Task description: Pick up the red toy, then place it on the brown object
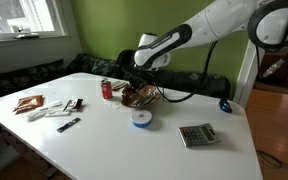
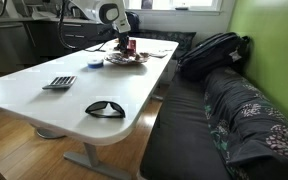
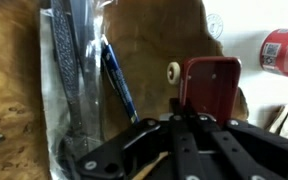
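Note:
The red toy (image 3: 209, 85) is a dark-red boxy piece with a pale wheel on its side. It hangs just beyond my fingertips, over the brown object (image 3: 154, 40), a shallow, irregular bowl. My gripper (image 3: 187, 112) has its fingers drawn together on the toy's near edge. In both exterior views the gripper (image 1: 136, 85) (image 2: 124, 47) sits low over the brown object (image 1: 139, 96) (image 2: 124, 58); a red bit of the toy shows under it in the first.
A red soda can (image 1: 107, 89) (image 3: 284, 55) stands beside the bowl. A clear bag with a blue pen (image 3: 119, 80) lies on the bowl's side. A round disc (image 1: 142, 118), a calculator (image 1: 197, 134), packets (image 1: 29, 103) and sunglasses (image 2: 105, 108) lie on the white table.

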Robot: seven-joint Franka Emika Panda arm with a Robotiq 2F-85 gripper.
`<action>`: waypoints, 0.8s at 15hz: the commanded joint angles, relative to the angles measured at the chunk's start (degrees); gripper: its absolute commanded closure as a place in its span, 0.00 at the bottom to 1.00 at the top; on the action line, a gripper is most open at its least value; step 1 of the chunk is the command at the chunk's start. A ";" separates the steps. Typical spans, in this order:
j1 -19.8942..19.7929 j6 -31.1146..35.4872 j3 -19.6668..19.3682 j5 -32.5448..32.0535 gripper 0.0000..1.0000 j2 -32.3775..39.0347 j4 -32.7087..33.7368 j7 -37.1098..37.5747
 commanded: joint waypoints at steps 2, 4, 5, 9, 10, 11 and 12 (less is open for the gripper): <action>1.79 -2.50 -2.34 -5.40 0.99 0.59 0.96 7.93; 1.93 -4.18 -1.91 -7.32 0.99 1.10 1.53 7.95; 1.95 -5.28 -1.60 -8.04 0.80 1.29 1.79 7.63; 3.43 -7.40 -2.78 -10.95 0.47 0.17 1.47 9.68; 4.53 -5.72 -3.67 -12.57 0.40 -1.11 0.42 9.76; 6.64 -3.68 -5.73 -14.22 0.32 -3.27 -1.61 9.15; 8.22 -2.49 -6.19 -15.90 0.25 -5.87 -3.68 8.24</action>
